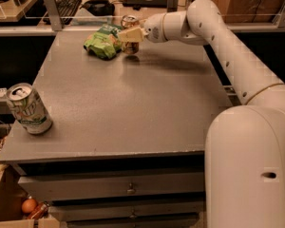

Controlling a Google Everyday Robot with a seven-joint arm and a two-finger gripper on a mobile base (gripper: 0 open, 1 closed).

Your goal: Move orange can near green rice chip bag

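Note:
The orange can [130, 47] stands at the far side of the grey table [133, 108], its silver top showing above the fingers. My gripper [129, 35] is opening around the orange can, reaching in from the right. The green rice chip bag [103, 42] lies just left of the can, almost touching it. The can's base is at or just above the table top; I cannot tell which.
A white-and-green can [28, 109] stands near the table's front left edge. My white arm [218, 37] spans the table's far right. Behind the table is a shelf with a keyboard [66, 4] and dark items. Drawers [128, 189] sit below the table top.

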